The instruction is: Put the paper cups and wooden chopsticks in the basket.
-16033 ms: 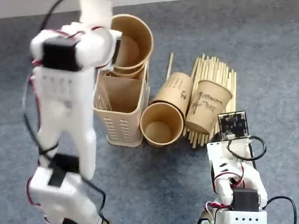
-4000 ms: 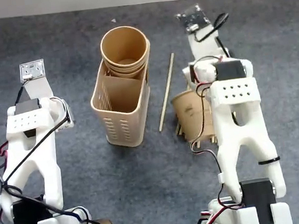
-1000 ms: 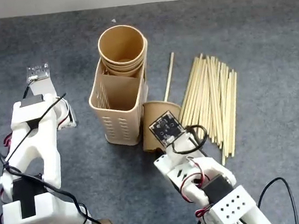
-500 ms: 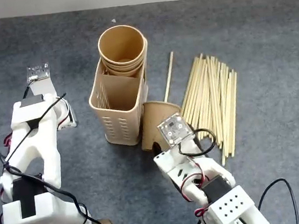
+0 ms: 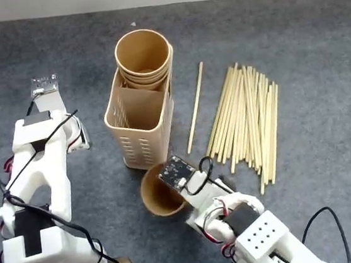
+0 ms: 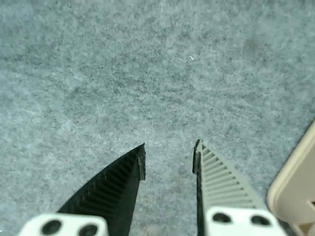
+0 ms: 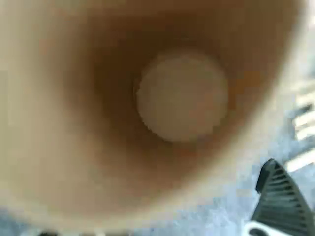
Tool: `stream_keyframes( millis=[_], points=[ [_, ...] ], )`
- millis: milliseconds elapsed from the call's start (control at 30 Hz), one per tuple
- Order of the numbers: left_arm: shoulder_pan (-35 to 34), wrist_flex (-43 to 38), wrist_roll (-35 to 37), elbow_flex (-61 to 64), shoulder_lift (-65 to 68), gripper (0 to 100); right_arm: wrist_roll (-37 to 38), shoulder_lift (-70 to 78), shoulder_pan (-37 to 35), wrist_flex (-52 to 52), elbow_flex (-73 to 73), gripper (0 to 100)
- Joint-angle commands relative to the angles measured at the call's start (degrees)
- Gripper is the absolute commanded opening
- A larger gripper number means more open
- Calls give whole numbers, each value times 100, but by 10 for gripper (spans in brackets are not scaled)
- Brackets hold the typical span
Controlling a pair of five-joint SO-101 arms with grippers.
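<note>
Fingers (image 6: 118, 182) of the left gripper (image 6: 169, 152) stand apart over bare carpet (image 5: 318, 45), with the basket (image 5: 140, 145) rim just beside the pale one. The right gripper (image 5: 182, 193) is open at a paper cup's rim. One dark finger (image 7: 275, 196) shows outside the cup wall; the other is hidden.

Open carpet lies between the left arm and the basket, and more to the far right beyond the chopsticks (image 5: 247, 123). The cup at the right gripper sits just in front of the basket's near wall. The basket's far compartment carries a stack of cups (image 5: 143, 52), and the near compartment gapes open at the top.

Half a second ago the cup leaned by the basket's near right corner, its side toward the high camera. Now it is in front of the near wall, further left and closer to the arm bases, and the single chopstick (image 5: 195, 107) shows its whole length. The left arm has not shifted.

That cup's long axis runs roughly up and down, mouth upward and a little tilted — the right wrist view looks straight down to its pale bottom (image 7: 182, 98). The chopsticks lie flat, long axes running from near to far and leaning slightly right at the far ends, and the single one lies likewise, apart from the pile.
</note>
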Motion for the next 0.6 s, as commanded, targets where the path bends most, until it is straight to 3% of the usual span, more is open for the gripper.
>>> stream_keyframes(
  millis=[0, 300, 467, 567],
  points=[
    [66, 26, 18, -233, -207, 185, 88, -242, 251, 277, -523, 343],
    [66, 18, 18, -242, -207, 185, 44, -1051, 945, 1473, -2774, 343],
    [48, 97, -18, -268, -215, 188, -273, -831, 145, 1604, -3020, 343],
    [-101, 1125, -853, -963, -330, 189, 18, -558, -101, 1578, -2633, 343]
  ],
)
